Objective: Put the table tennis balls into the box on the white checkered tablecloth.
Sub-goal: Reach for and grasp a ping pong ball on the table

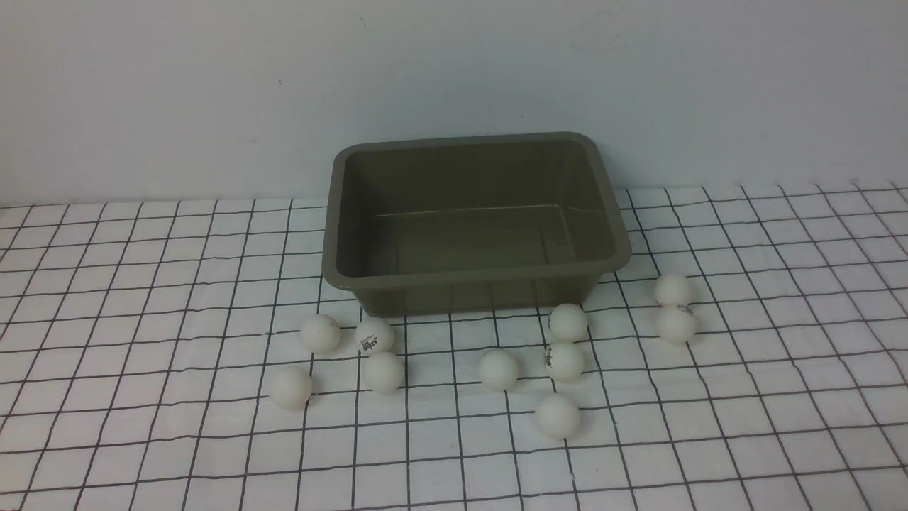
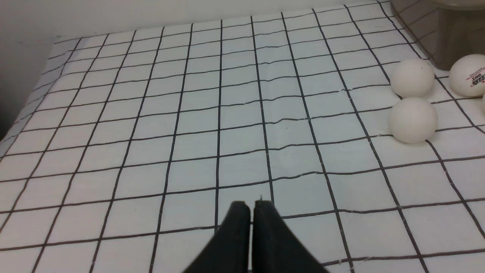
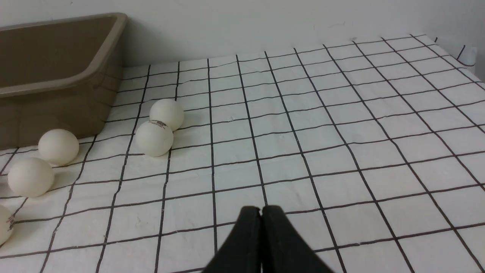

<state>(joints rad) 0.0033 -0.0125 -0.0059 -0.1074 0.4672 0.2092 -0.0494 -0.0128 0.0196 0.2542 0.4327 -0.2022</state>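
1. Left gripper (image 2: 252, 206): fingers pressed together tip to tip, nothing between them. It hangs low over bare cloth (image 2: 189, 113), well apart from any ball.
2. Right gripper (image 3: 261, 211): same, fingers closed and empty over bare cloth.
3. Neither arm shows in the front view. Judgement: both are parked on the near side, and no pick has started.
4. Closest work for the left: two plain balls (image 2: 413, 120) one behind the other, with a logo ball (image 2: 470, 75) just beside the box corner.
5. Closest work for the right: a pair (image 3: 154, 138) that touch, near the box's right end.
6. Front view count: ten balls, all on the cloth in front of the box (image 1: 475, 280), none inside. There are four on the left, four in the middle and two on the right.
7. The box is upright, open and empty, centred against the wall (image 1: 213, 85). Probably put there so either arm can reach it, with the balls split so each arm clears its own side.
8. Next: the fingers must open before any descent. Risks: the balls roll easily, and touching pairs may get nudged apart.
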